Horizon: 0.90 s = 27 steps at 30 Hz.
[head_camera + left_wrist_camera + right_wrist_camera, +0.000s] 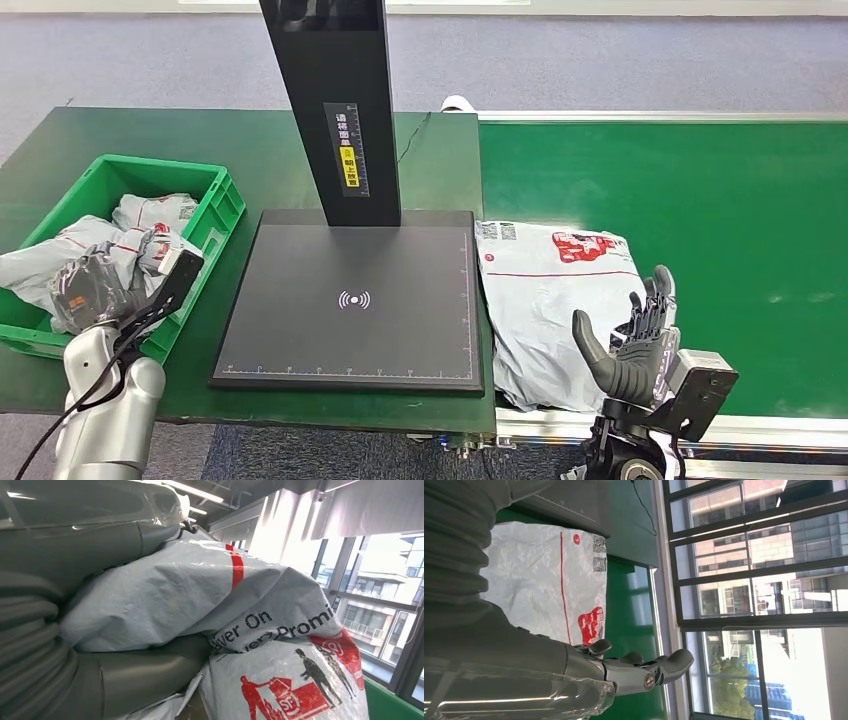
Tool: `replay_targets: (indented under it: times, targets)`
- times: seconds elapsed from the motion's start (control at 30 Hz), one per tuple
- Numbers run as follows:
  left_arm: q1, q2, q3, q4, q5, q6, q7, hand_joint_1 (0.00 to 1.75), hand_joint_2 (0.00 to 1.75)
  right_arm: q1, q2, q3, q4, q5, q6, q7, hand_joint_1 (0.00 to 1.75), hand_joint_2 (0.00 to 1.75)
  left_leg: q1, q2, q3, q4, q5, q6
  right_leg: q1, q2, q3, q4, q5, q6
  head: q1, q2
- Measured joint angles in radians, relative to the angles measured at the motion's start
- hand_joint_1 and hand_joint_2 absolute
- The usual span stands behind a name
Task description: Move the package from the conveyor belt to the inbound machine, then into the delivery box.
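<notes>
Nearest the camera, the right hand stood at the front edge of the conveyor belt, fingers spread apart and upright, holding nothing, thumb out toward the grey courier package lying just beside it. That package lay flat on the belt's left end, its red logo up, one edge touching or all but touching the black scanner platform of the inbound machine. Over on the other side, the left hand was down in the green delivery crate, resting among the grey mailer bags heaped there; from the left wrist its thick thumb pressed up under a crinkled bag, though whether the fingers were clamped on it I could not tell. Mid-table, the platform carried a white wireless mark, and behind it rose the black post with its yellow-labelled scale strip. Farthest back, the green belt ran off to the right, grey floor beyond
</notes>
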Motion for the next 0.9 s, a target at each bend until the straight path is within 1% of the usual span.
replay_targets:
  times: [0.3,0.33,0.43,0.47,0.53,0.57,0.67,0.73,0.77,0.8,0.87,0.9]
  targets:
    - [-0.010,0.004,0.000,0.019,0.000,0.000,0.000,1.75,1.75,0.000,0.000,-0.002,0.000,0.000,0.000,0.000,0.00,1.75,0.000,0.000,0.003,0.000,0.000,0.000,0.000,0.000,0.003,0.000,0.000,0.000,0.000,0.000]
    - [-0.011,0.004,0.000,0.020,0.000,-0.001,0.000,1.63,1.75,0.000,0.000,-0.002,0.000,0.000,0.000,0.000,0.00,1.75,0.000,0.000,0.003,0.000,0.000,0.000,0.000,0.000,0.003,0.000,0.000,0.000,0.000,0.000]
    - [-0.014,0.005,0.000,0.024,-0.005,-0.015,0.007,0.34,1.75,0.000,0.000,-0.003,0.000,0.003,0.003,0.001,0.00,1.75,0.000,0.000,0.004,0.000,0.000,0.000,0.000,0.000,0.004,0.000,0.000,0.000,0.000,0.000]
    - [-0.016,0.006,0.000,0.027,-0.010,-0.020,0.012,0.02,1.75,-0.001,0.000,-0.003,0.000,0.005,0.005,0.001,0.00,1.75,0.000,0.000,0.004,0.000,0.000,0.000,0.000,-0.001,0.004,0.000,0.000,0.000,0.000,0.000]
    - [-0.022,0.008,-0.001,0.037,-0.021,-0.008,0.022,0.00,1.75,-0.003,0.001,-0.003,0.000,0.011,0.012,0.003,0.00,1.75,0.000,0.000,0.004,0.000,0.000,0.000,0.000,-0.001,0.005,0.000,0.000,0.000,0.000,0.000]
    - [-0.024,0.010,-0.001,0.042,-0.023,0.015,0.021,0.00,1.75,-0.004,0.001,-0.003,0.000,0.013,0.014,0.004,0.00,1.75,0.000,0.000,0.005,0.000,0.000,0.000,0.000,-0.001,0.005,0.000,0.000,0.000,0.000,0.000]
    - [-0.024,0.012,-0.001,0.051,0.001,0.151,-0.018,0.00,1.75,-0.005,0.002,-0.003,0.000,0.016,0.015,0.006,0.00,1.75,0.001,0.000,0.005,0.000,0.001,-0.001,0.001,-0.001,0.005,0.000,0.000,0.000,0.000,0.000]
    - [-0.016,0.009,0.000,0.041,0.046,0.242,-0.079,0.00,0.87,-0.005,0.005,-0.003,0.000,0.015,0.013,0.007,0.00,1.75,0.001,0.000,0.004,0.000,0.001,-0.001,0.001,-0.001,0.004,0.000,0.000,0.000,0.000,0.000]
    - [-0.009,0.004,0.005,0.022,0.072,0.268,-0.132,0.00,0.44,-0.005,0.007,-0.003,0.000,0.012,0.011,0.008,0.00,1.75,0.001,0.000,0.004,0.000,0.001,-0.001,0.001,-0.001,0.004,0.001,0.000,0.000,0.000,0.000]
    - [-0.001,-0.009,0.017,-0.010,0.109,0.280,-0.213,0.00,0.00,-0.005,0.008,-0.003,0.000,0.006,0.008,0.007,0.00,1.75,0.001,0.000,0.003,0.000,0.001,-0.001,0.001,-0.001,0.003,0.001,0.000,0.000,0.000,0.000]
    - [0.015,-0.065,0.070,-0.124,0.224,0.286,-0.466,0.00,0.00,-0.006,0.008,-0.001,0.002,-0.015,0.001,-0.001,0.00,1.75,0.001,0.000,0.001,0.000,0.001,0.000,0.001,-0.001,0.002,0.000,0.000,0.000,0.000,0.000]
    - [0.022,-0.102,0.104,-0.200,0.293,0.287,-0.617,0.00,0.00,-0.008,0.008,0.002,0.006,-0.028,-0.002,-0.009,0.00,1.75,0.000,0.000,0.000,0.000,0.001,0.000,0.000,0.000,0.002,0.000,0.000,0.000,0.001,0.000]
